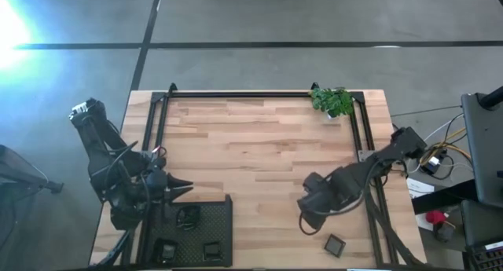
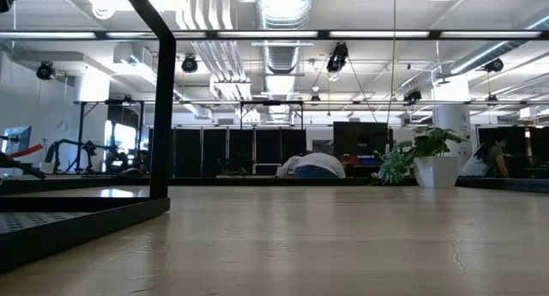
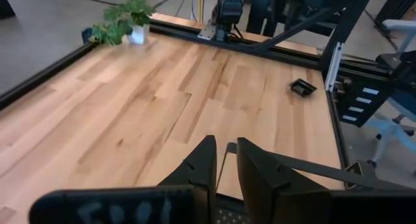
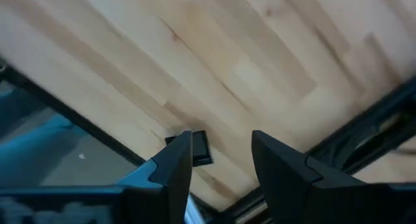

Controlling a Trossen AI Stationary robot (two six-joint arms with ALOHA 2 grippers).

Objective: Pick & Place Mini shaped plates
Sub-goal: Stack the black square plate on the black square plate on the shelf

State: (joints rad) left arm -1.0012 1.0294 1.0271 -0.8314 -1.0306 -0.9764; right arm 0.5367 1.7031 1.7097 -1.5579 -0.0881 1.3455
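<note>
- Right gripper [image 1: 308, 217] hangs over the pale wooden table [image 1: 259, 145] nr its front right; fingers [image 4: 175, 162] apart, empty.
- One small black square mini plate [image 1: 335, 244] lies on the wood just beside that gripper, nr the front edge, untouched.
- Black mesh tray [image 1: 216, 212] at front left holds 3 more small dark dishes [image 1: 187, 217].
- Left gripper [image 1: 182, 188] at the tray's rear edge; fingers [image 3: 201, 169] narrowly apart, nothing betw. them.
- Green leafy plant in white pot [image 1: 332, 101] at far right corner.
</note>
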